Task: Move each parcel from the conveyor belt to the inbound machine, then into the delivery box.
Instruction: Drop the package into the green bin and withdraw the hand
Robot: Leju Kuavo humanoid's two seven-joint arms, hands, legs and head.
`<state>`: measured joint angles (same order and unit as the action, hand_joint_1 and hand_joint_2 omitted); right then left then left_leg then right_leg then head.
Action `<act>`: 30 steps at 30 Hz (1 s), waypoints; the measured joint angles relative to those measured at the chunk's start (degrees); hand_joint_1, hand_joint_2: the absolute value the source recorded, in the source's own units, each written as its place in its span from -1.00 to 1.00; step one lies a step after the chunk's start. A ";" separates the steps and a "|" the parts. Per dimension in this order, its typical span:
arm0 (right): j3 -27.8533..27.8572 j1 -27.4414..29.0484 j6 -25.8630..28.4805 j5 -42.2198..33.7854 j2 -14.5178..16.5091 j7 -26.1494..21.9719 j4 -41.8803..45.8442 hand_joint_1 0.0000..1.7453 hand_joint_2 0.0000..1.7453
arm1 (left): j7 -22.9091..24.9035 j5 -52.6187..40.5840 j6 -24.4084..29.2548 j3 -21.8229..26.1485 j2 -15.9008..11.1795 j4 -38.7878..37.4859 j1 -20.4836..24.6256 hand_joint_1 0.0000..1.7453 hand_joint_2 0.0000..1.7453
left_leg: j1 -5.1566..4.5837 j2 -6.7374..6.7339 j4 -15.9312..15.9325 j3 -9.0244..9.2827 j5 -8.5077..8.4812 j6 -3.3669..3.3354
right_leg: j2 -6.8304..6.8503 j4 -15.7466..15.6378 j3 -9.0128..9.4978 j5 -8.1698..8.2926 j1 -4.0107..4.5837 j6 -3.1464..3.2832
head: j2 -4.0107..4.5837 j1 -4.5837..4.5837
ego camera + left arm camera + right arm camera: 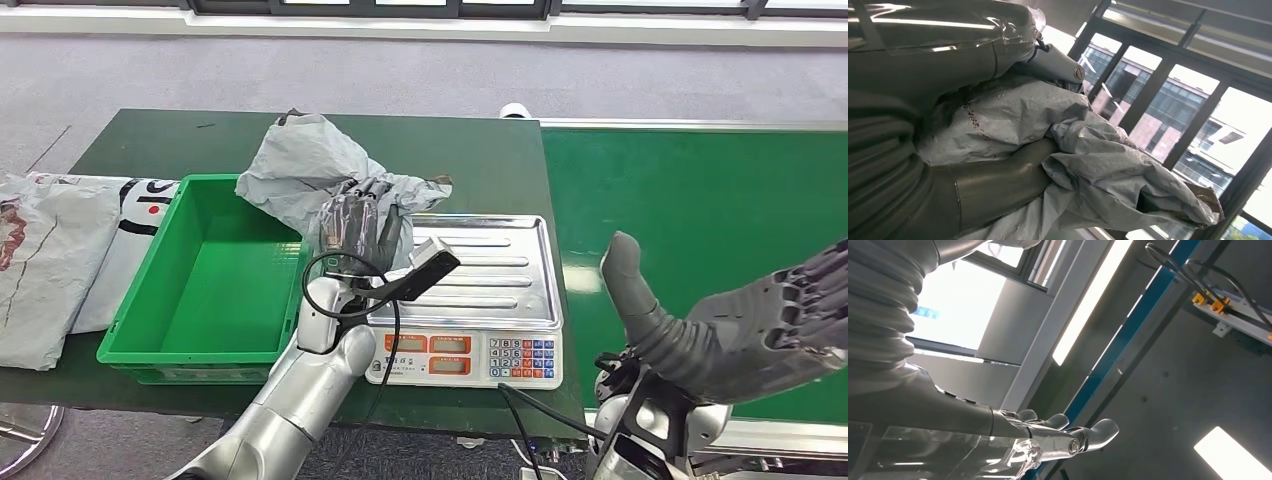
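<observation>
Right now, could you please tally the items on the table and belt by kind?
Crumpled grey plastic parcel held by the left hand: 1
Flat white printed mailer bags: 2
Green plastic crate: 1
Steel-topped weighing scale: 1
Green conveyor belt: 1
Total: 6

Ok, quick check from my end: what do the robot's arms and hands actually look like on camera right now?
Both arms are silver metal with rounded joints. The left robot hand has dark, glossy fingers; a black cable loops from its wrist past a small grey camera module on a black bracket. The right robot hand has a thick grey thumb and darker ribbed fingers, with black cabling at its wrist. In the wrist views, each has a grey ribbed cover.
</observation>
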<state>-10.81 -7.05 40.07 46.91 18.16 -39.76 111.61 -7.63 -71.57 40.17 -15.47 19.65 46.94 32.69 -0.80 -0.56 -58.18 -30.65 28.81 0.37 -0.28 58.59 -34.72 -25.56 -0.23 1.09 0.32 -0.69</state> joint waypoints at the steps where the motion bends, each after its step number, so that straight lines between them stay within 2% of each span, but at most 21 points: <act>1: 0.03 0.00 0.00 0.13 0.00 0.01 -0.10 -1.00 1.00 | 0.43 -0.84 0.00 0.92 0.00 0.32 -0.14 1.00 1.00 | 0.00 0.00 0.00 -0.01 0.00 0.00 | 0.00 0.00 0.00 0.00 0.00 0.00 | -0.01 -0.01; 7: -0.01 0.22 0.00 0.85 0.00 -0.02 -0.51 -1.00 1.00 | 4.68 -4.80 0.00 8.77 -0.35 -1.82 0.39 1.00 1.00 | 0.00 0.01 0.00 -0.03 0.00 0.00 | 0.01 0.00 -0.02 0.00 0.00 0.00 | -0.01 -0.01; 12: -0.61 0.97 -0.01 1.18 -0.03 -0.15 -0.60 -1.00 1.00 | 8.55 -5.93 0.00 17.61 -2.54 -7.24 1.57 1.00 1.00 | 0.02 -0.03 0.01 -0.02 -0.01 0.01 | -0.03 0.01 -0.06 0.00 0.02 0.01 | 0.00 0.00; 18: -1.43 1.93 -0.01 1.25 -0.21 -0.26 -1.03 -1.00 1.00 | 8.72 -7.56 -0.04 27.07 -4.69 -10.20 2.50 1.00 1.00 | 0.06 0.07 0.02 -0.05 -0.02 0.05 | 0.03 0.02 -0.03 -0.01 0.06 0.03 | -0.01 -0.01; 19: -1.59 2.07 -0.01 1.26 -0.24 -0.26 -1.15 -1.00 1.00 | 8.47 -7.80 -0.04 28.48 -4.89 -10.43 2.75 0.59 1.00 | 0.06 0.07 0.02 -0.04 -0.02 0.05 | 0.03 0.02 -0.02 -0.01 0.05 0.03 | -0.01 -0.01; 22: -1.87 2.16 -0.01 1.25 -0.30 -0.26 -1.58 -1.00 1.00 | 7.37 -8.87 -0.04 32.16 -5.19 -10.68 3.20 -0.91 1.00 | 0.05 0.05 0.03 -0.08 -0.01 0.06 | 0.02 0.01 0.02 -0.01 0.03 0.03 | -0.01 -0.02; 23: -1.92 2.16 -0.01 1.26 -0.31 -0.26 -1.79 -1.00 1.00 | 6.73 -9.15 -0.04 33.46 -5.19 -10.55 3.25 -1.00 1.00 | 0.05 0.04 0.03 -0.15 -0.01 0.06 | 0.02 0.01 0.05 -0.02 0.03 0.03 | 0.00 -0.02; 27: -2.04 2.37 -0.01 1.85 -0.32 -0.26 -2.48 -1.00 1.00 | 2.35 -8.44 -0.04 38.69 -4.97 -9.00 3.21 -1.00 1.00 | 0.05 0.01 0.03 -0.33 0.01 0.10 | 0.01 0.01 0.09 -0.02 0.04 0.05 | -0.01 -0.01; 30: -2.08 2.70 -0.01 2.02 -0.36 -0.26 -2.81 -1.00 1.00 | -2.75 -6.64 -0.04 41.89 -4.48 -7.50 3.20 -1.00 -0.50 | 0.06 0.02 0.04 -0.31 -0.02 0.13 | 0.02 0.02 0.09 -0.01 0.05 0.06 | -0.01 -0.01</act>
<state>-12.89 -4.35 40.06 48.93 17.80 -40.02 108.80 -10.37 -78.21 40.13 26.42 15.17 39.43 35.89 -0.74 -0.54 -58.14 -30.96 28.79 0.50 -0.26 58.61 -34.63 -25.58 -0.18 1.15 0.32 -0.70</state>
